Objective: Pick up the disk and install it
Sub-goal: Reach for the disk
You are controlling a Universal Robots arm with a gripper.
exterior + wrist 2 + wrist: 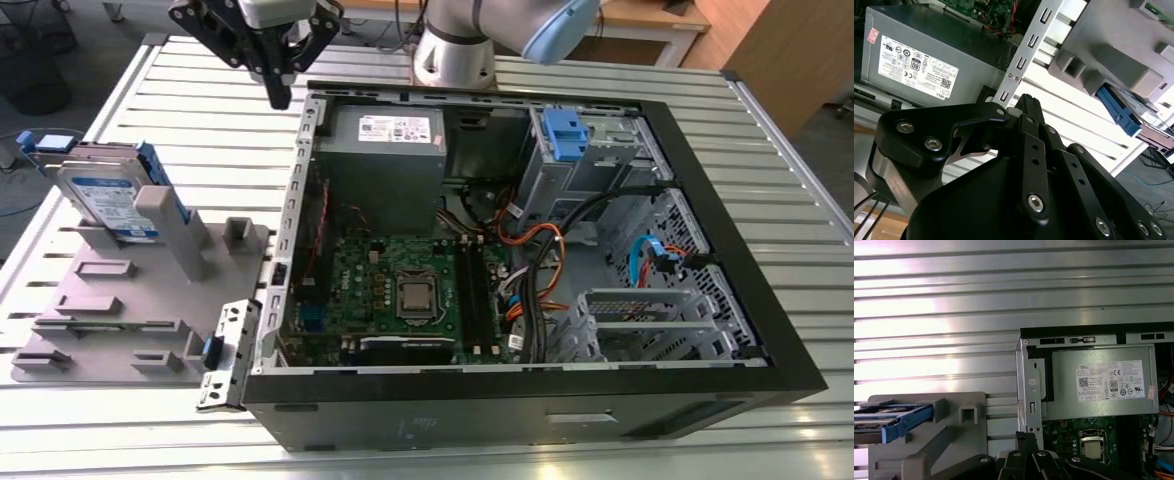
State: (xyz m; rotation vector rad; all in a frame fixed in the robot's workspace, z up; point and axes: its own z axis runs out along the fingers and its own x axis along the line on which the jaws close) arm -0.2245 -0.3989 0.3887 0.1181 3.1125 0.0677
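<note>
The disk [112, 197] is a silver drive with a blue-and-white label and a blue carrier frame. It stands on edge in a slot of the grey holder [120, 310] at the exterior view's left. Its blue frame also shows in the second wrist view [1119, 113] and the first wrist view [891, 421]. My gripper [278, 92] hangs above the table beside the far left corner of the open computer case [534, 400], well apart from the disk. Its black fingers [1027, 106] are pressed together with nothing between them.
Inside the case lie the grey power supply box [384, 140] with a white sticker, the motherboard [400, 290], bundled cables [547, 260] and the grey drive cage [587, 150] with a blue handle. The case and holder rest on a slatted metal table [200, 75].
</note>
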